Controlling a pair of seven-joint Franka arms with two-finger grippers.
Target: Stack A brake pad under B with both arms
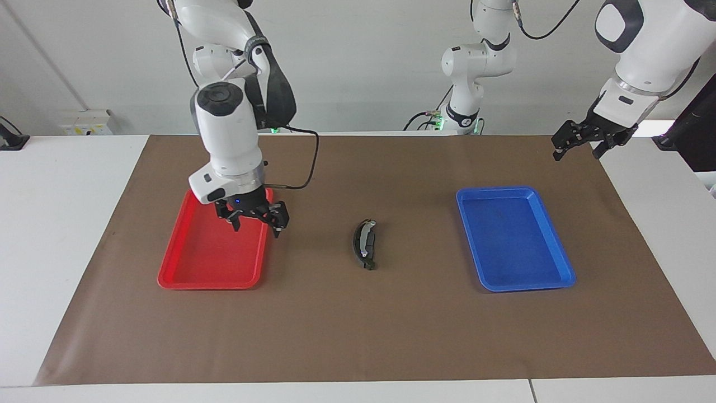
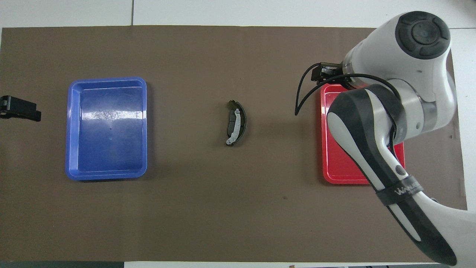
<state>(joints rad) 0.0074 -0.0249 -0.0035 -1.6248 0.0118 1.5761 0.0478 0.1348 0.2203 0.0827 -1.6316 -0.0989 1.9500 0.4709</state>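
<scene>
Facing view, desk (image 1: pixel 67 235): white, filling the lower frame under a brown mat (image 1: pixel 391 330).
Right arm (image 1: pixel 229 120): enters from the upper left of the facing frame; in the overhead frame it sweeps up the right edge and covers much of the red tray.
Left arm (image 1: pixel 643 45): upper right corner of the facing frame, waiting.
Blue tray (image 1: pixel 513 238): right of centre in the facing frame, left of centre in the overhead frame (image 2: pixel 107 128), nothing in it.
Red tray (image 1: pixel 215 240): left of centre in the facing frame, nothing visible in it.
Right tool (image 1: pixel 254 221): raised over the red tray's inner edge, fingers spread, holding nothing.
Left tool (image 1: pixel 582 143): upper right of the facing frame, above the mat's corner, fingers spread and bare; only its tip shows at the overhead frame's left edge (image 2: pixel 18 108).
B (image 1: pixel 363 244): centre of both frames, on the mat between the trays, apart from both tools; black crescent with a pale strip.
A brake pad (image 2: pixel 234 124): overhead centre, the pale grey piece in B's curve; which lies on top I cannot tell.
</scene>
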